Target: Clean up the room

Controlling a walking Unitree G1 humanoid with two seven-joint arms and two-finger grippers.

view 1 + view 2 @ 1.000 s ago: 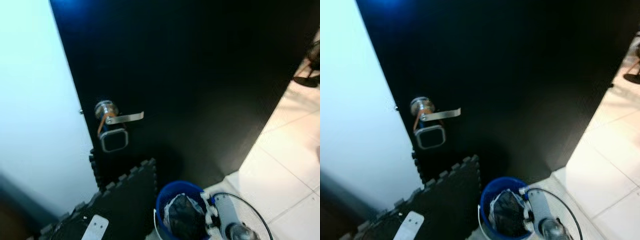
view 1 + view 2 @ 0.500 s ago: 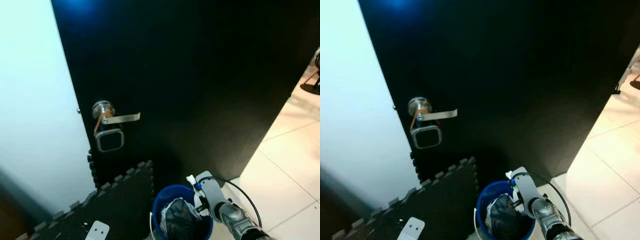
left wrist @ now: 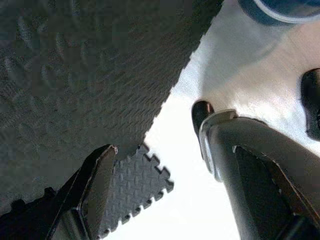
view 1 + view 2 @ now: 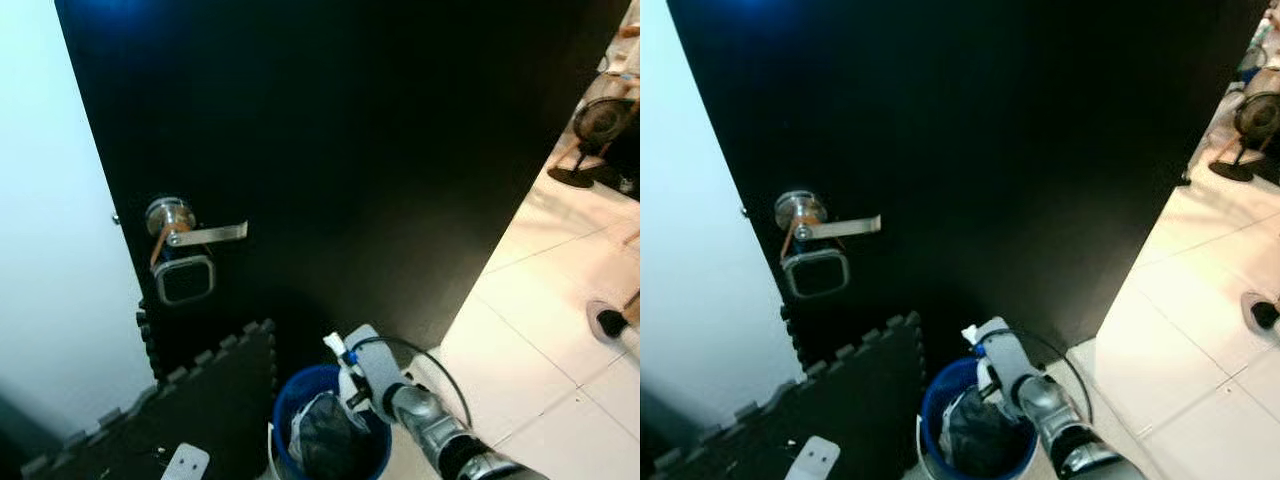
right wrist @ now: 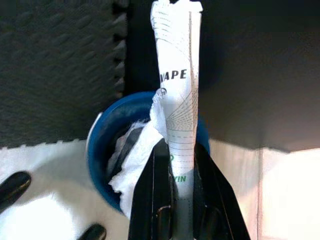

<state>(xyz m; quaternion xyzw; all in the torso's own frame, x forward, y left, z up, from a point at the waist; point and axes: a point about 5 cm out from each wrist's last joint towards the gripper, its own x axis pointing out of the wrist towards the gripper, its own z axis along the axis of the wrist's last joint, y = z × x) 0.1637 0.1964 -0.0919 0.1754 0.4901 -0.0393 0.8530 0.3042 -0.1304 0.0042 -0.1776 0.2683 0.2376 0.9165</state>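
Over the blue bin point(image 4: 330, 430), at six o'clock in the head views, we find the right gripper point(image 5: 175, 165) with its fingers point(image 5: 150, 200) clamped on a crumpled white paper point(image 5: 177, 100) printed with green and black lettering. The paper stands up out of the fingers, and in the right wrist view it lies directly across the bin's mouth. The bin is lined with a dark bag point(image 4: 325, 445) and already holds some white waste.

We judge the step in hand to be disposal: one piece of litter is carried to the bin and is not yet released. The next move calls for the fingers to part while the paper sits inside the rim; the sheet is long and light, so a release made too high or off-centre could let it drift onto the floor beside the bin. A slight lowering first looks prudent.

As to pose, the right arm point(image 4: 420, 420) reaches forward and down from five o'clock, wrist bent toward the bin, its black cable looping above the forearm. The left gripper point(image 3: 165, 200) hangs low near the floor, its fingers apart and holding nothing, over the edge of the dark foam mat point(image 3: 75, 75) and the pale tiles.

Beyond the bin, at twelve o'clock, stands a black door point(image 4: 380, 150) with a lever handle point(image 4: 195, 235) at nine o'clock. The small white object point(image 4: 187, 462) above the mat at seven o'clock is part of the left gripper.
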